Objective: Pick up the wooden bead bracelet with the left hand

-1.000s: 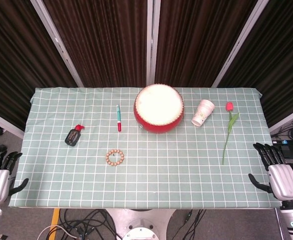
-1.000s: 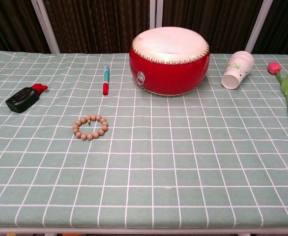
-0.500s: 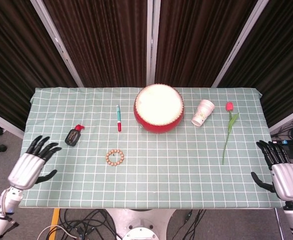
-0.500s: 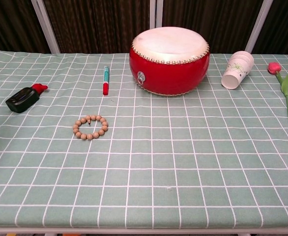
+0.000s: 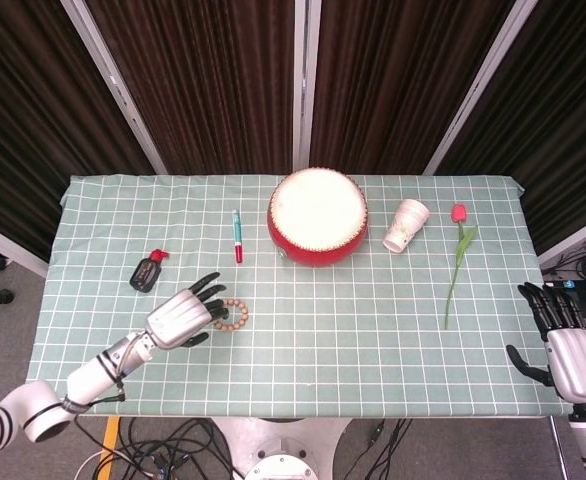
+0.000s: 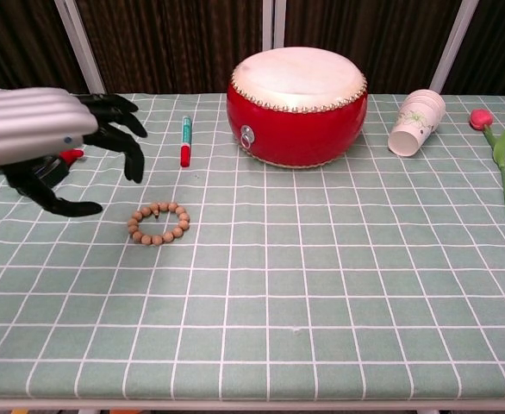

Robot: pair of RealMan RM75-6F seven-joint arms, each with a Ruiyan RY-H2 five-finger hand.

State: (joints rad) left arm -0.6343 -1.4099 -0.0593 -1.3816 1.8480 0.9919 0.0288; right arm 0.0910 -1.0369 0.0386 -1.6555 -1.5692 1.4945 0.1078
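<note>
The wooden bead bracelet (image 5: 232, 315) (image 6: 158, 223) lies flat as a small ring on the green checked cloth, left of centre. My left hand (image 5: 185, 315) (image 6: 59, 142) hovers just left of it, fingers spread and empty, the fingertips reaching its left edge in the head view. In the chest view the hand is above and left of the bracelet, not touching it. My right hand (image 5: 568, 350) rests off the table's right edge, fingers apart, holding nothing.
A red drum (image 5: 317, 215) stands at the back centre. A red-capped marker (image 5: 237, 236) lies behind the bracelet, and a small black bottle (image 5: 147, 271) lies to the left. A paper cup (image 5: 405, 225) and a red tulip (image 5: 458, 255) sit to the right.
My left arm has swung in from the table's left edge over the cloth to just left of the bracelet. The right hand stayed almost still.
</note>
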